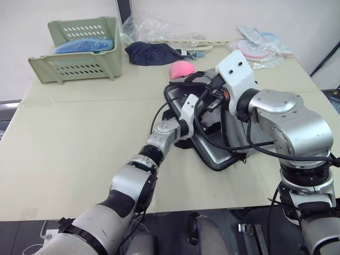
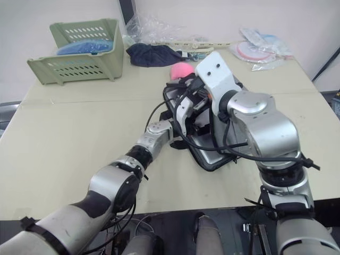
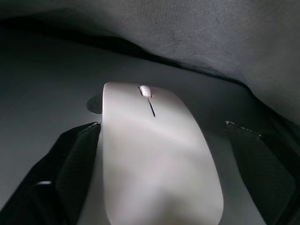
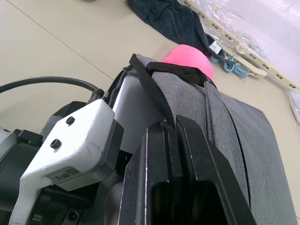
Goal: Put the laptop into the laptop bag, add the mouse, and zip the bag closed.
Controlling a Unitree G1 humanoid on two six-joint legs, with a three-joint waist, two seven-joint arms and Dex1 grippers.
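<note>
Beige table [image 1: 79, 133] held the grey bag [image 4: 243, 140], mouth open toward the robot, laptop [image 4: 133, 105] inside. Left hand [image 3: 159, 154] was in the mouth, fingers wide, the mouse [image 3: 154, 154] between them, its long axis along the fingers, wheel end pointing deeper in. Right hand [image 4: 187, 154] pinched the bag's upper edge, lifting it.
</note>
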